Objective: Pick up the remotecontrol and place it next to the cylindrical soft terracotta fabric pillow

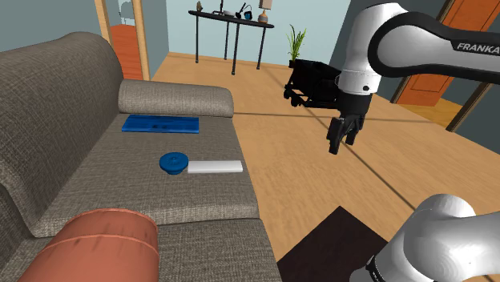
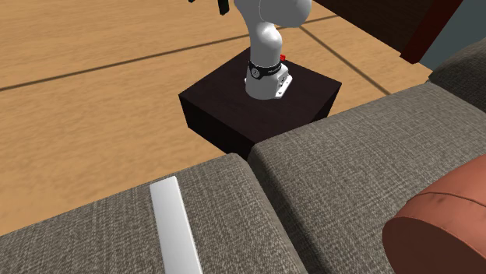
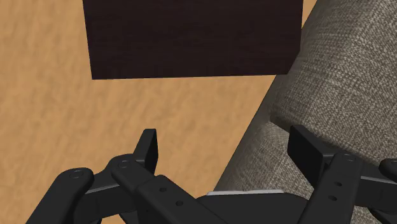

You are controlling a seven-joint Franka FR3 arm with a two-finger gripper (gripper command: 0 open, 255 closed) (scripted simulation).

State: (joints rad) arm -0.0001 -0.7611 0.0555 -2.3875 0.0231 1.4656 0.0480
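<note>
One slim, plain white bar, the remote control (image 1: 215,167), lies flat on the grey sofa (image 1: 184,204) seat at centre left of the shoulder view, just beside a blue round disc (image 1: 173,163). The terracotta pillow (image 1: 100,248) sits at lower left, well apart from it. The end effector (image 1: 342,144) hangs over the wooden floor (image 1: 304,184), fingers spread wide and empty. "FRANKA" reads on the arm (image 1: 417,40) at upper right.

A living room — grey sofa (image 1: 160,200), wooden floor (image 1: 304,168), console table (image 1: 232,20).
</note>
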